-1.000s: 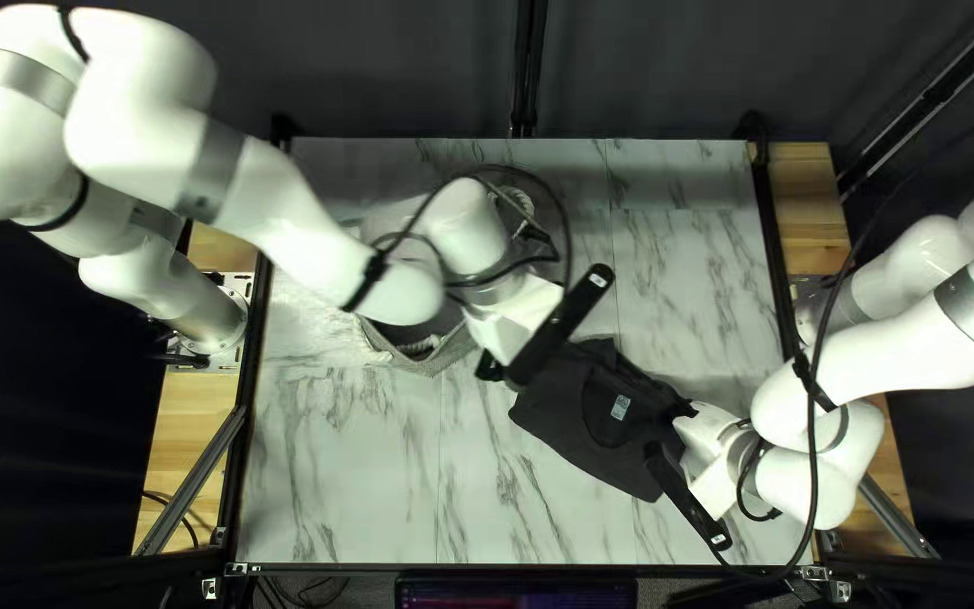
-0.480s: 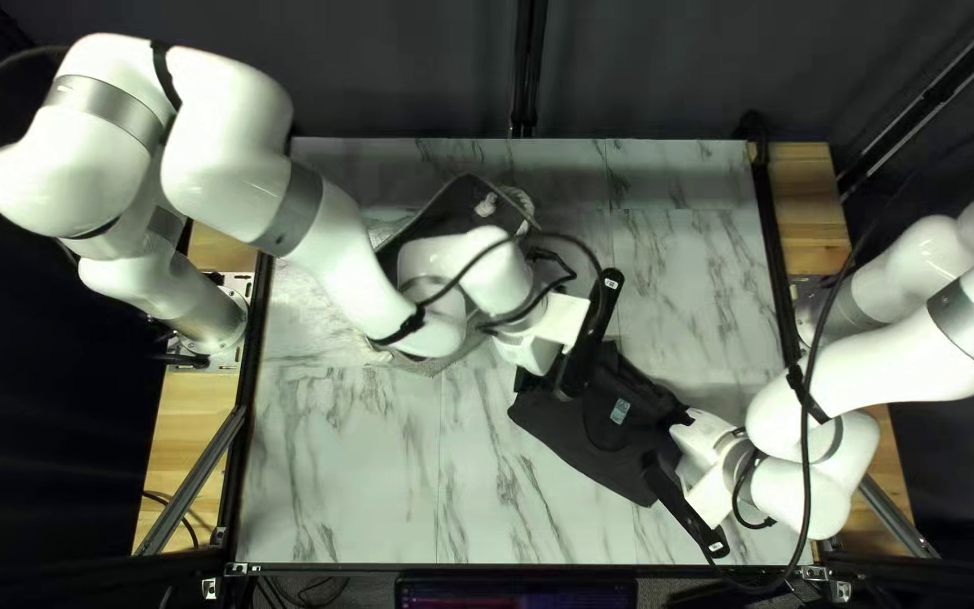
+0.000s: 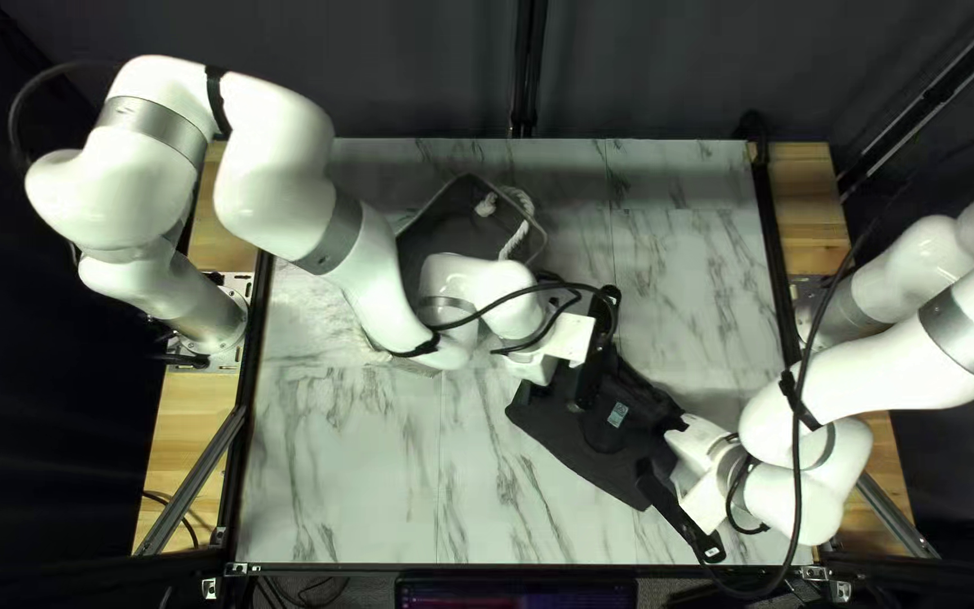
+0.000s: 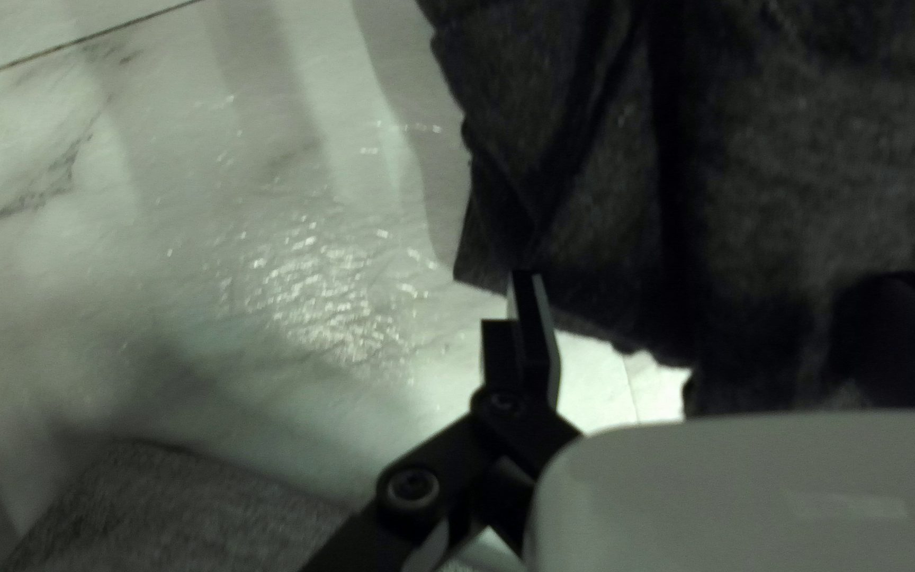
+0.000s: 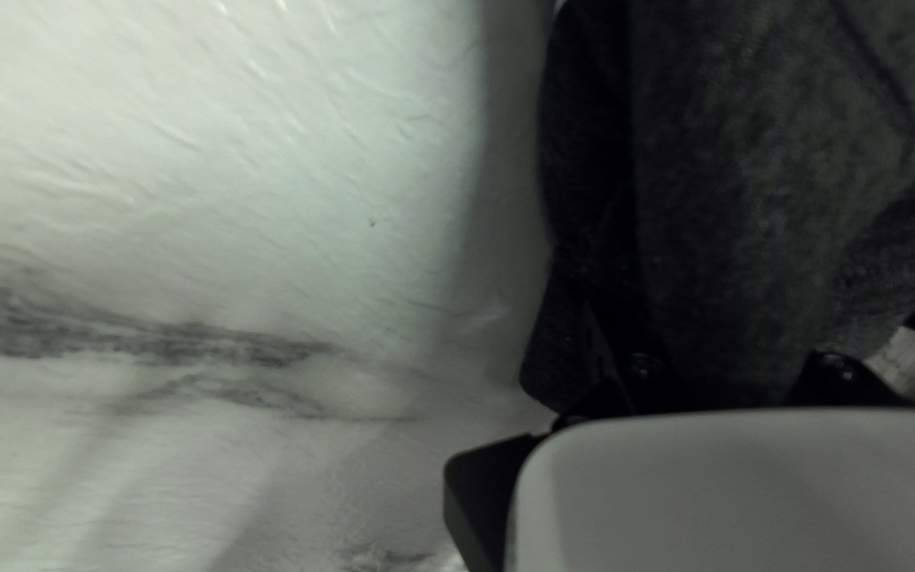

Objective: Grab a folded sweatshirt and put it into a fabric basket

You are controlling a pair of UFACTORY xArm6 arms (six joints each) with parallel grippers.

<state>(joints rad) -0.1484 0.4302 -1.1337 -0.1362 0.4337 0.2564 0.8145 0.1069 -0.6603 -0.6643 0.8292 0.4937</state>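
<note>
We have the left gripper (image 3: 596, 350) released, fingers spread, sweatshirt (image 3: 564, 433) under it and reaching across to the right gripper (image 3: 681, 510). Can't tell if our right gripper is clenched or loose; cloth hides the tips. Basket (image 3: 442, 231) sits beside the left gripper, sweatshirt outside it on the surface (image 3: 341, 474)

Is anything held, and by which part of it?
Left gripper holds nothing; whether right gripper holds the folded grey sweatshirt by its end cannot be told.

Marble-patterned tabletop (image 3: 352, 485), wooden boards (image 3: 192, 395) at either side. Dark curtain (image 3: 397, 73) behind the far edge; screen (image 3: 515, 593) beyond the near edge.
</note>
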